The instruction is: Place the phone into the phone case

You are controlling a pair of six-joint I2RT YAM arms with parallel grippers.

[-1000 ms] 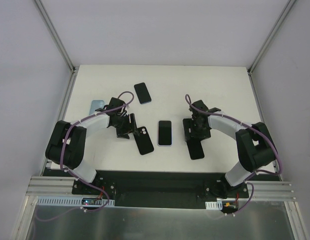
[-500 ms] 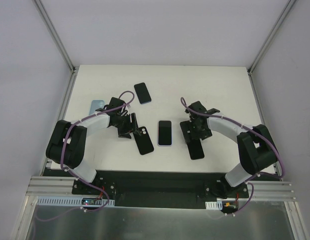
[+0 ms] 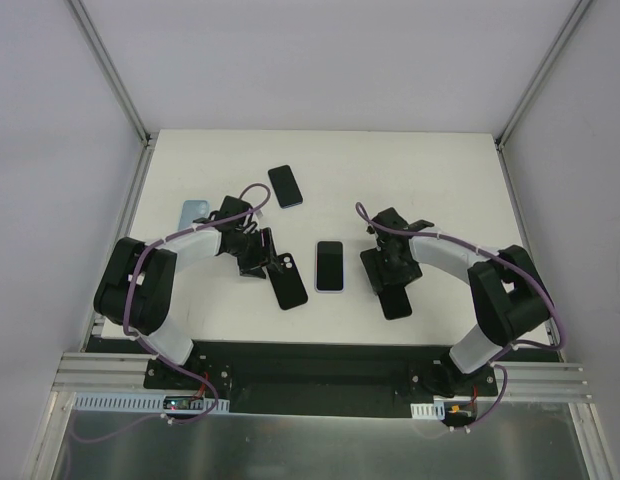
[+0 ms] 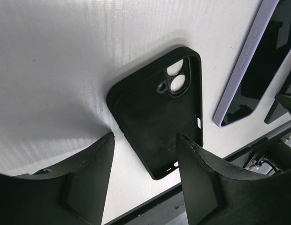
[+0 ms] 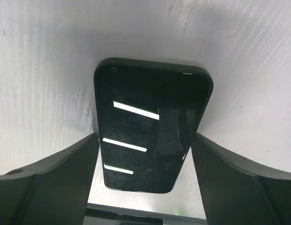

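A black phone case [image 3: 287, 281] lies open side up left of centre, its camera cutout clear in the left wrist view [image 4: 157, 112]. My left gripper [image 3: 256, 253] is open just beside its far-left end; in the left wrist view the gripper [image 4: 145, 176] has one finger outside the case's left edge and the other over the case without touching it. A black phone [image 3: 395, 298] lies screen up on the right. My right gripper [image 3: 388, 266] is open and low over the phone's far end. In the right wrist view the gripper [image 5: 143, 164] straddles the phone [image 5: 150, 126].
A phone with a lilac edge [image 3: 330, 266] lies between the two arms and shows in the left wrist view [image 4: 258, 56]. Another black phone [image 3: 284, 186] lies at the back. A light blue case [image 3: 194, 212] lies at the far left. The table's near edge [image 3: 320, 343] is close.
My right gripper has moved toward the near edge and slightly left, now straddling the black phone. The left gripper has shifted only slightly beside the case.
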